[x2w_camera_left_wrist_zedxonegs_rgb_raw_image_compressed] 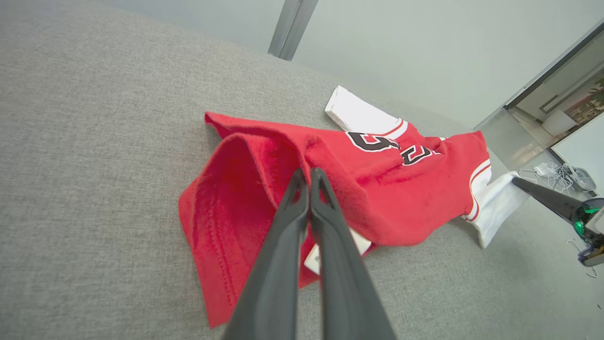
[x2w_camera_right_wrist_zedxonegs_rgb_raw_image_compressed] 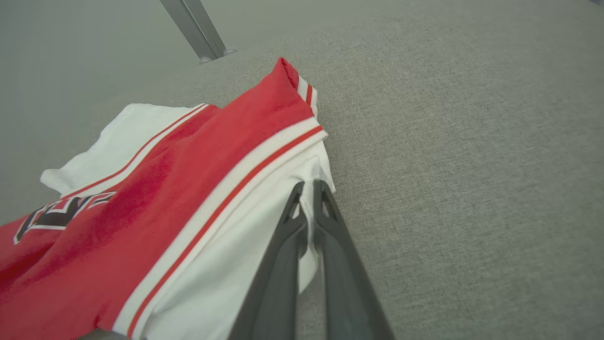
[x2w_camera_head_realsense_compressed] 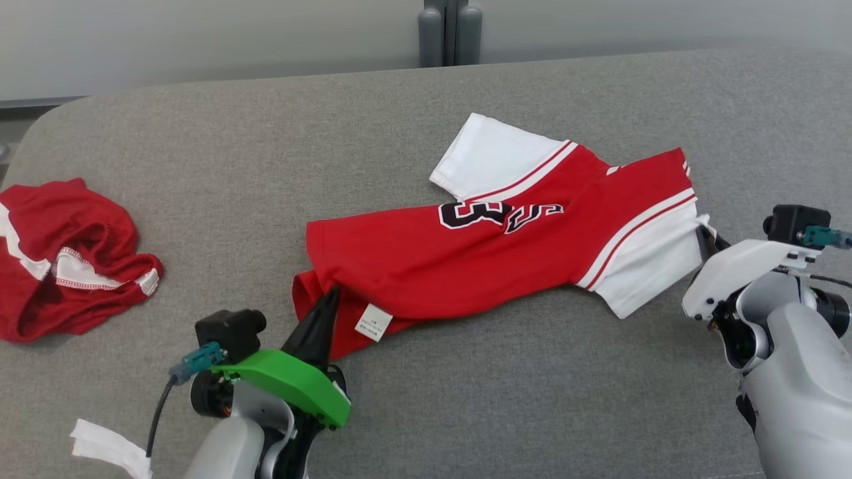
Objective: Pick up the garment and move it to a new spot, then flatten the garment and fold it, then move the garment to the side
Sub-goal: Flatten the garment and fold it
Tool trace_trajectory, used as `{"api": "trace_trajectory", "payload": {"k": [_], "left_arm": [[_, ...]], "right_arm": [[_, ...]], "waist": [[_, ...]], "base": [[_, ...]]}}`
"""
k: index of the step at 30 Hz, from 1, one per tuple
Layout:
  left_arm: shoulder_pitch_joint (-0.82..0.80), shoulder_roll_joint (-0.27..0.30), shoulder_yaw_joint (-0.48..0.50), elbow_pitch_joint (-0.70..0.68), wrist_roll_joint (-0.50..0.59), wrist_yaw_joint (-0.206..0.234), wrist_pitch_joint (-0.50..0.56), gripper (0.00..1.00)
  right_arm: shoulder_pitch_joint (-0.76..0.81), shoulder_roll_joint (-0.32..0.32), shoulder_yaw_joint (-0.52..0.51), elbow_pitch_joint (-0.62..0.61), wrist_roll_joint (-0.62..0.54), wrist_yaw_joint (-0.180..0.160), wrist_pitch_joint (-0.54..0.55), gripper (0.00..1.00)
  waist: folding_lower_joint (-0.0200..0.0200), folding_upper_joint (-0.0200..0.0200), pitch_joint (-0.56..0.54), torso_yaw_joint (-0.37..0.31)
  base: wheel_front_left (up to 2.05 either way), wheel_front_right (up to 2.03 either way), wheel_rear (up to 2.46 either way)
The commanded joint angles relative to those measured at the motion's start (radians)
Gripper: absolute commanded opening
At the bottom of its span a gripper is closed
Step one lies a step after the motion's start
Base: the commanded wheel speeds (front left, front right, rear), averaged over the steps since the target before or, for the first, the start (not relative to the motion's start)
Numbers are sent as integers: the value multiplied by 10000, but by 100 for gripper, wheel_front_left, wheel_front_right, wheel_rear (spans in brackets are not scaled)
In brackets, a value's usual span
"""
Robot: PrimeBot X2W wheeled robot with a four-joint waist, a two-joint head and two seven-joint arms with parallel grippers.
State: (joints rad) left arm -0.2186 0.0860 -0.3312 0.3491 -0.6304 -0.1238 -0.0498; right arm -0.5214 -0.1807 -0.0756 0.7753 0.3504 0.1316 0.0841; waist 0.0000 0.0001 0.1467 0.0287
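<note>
Garment [x2w_camera_head_realsense_compressed: 506,259] sprawls across the grey fabric worktop [x2w_camera_head_realsense_compressed: 466,406], a pale wall [x2w_camera_head_realsense_compressed: 200,40] behind. Left fingers [x2w_camera_left_wrist_zedxonegs_rgb_raw_image_compressed: 278,245] clamp its red hem; right fingers [x2w_camera_right_wrist_zedxonegs_rgb_raw_image_compressed: 278,264] clamp its white edge.

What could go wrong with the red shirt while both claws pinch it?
The left gripper pinches just a thin fold at the hem of the jersey, so it might slip free. The right gripper holds only the edge of the white sleeve, so the jersey could sag or twist when lifted.

grey fabric tabletop [x2w_camera_head_realsense_compressed: 200,166], pale wall [x2w_camera_head_realsense_compressed: 200,40] behind, grey metal post [x2w_camera_head_realsense_compressed: 449,33] at centre
</note>
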Motion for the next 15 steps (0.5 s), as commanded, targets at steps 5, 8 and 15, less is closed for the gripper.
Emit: {"api": "trace_trajectory", "payload": {"k": [5,8,15], "left_arm": [[-672,336,37,-1356,-984,-61,248,0],[-1235,755,-123,-2224,-1568,-67,744,0],[-2808,1736,38,-3443,-2652,-70,1773,0]], "right_arm": [[256,92,-85,-2250,1396,-16,-2,0],[284,0,-45,-3825,1934,-16,195,0],[-467,329,-92,-6816,2682,-10,839,0]], "waist": [[0,-1,-202,-173],[0,-1,-274,-338],[0,-1,-141,-900]], "base": [[0,0,0],[0,0,0],[0,0,0]]}}
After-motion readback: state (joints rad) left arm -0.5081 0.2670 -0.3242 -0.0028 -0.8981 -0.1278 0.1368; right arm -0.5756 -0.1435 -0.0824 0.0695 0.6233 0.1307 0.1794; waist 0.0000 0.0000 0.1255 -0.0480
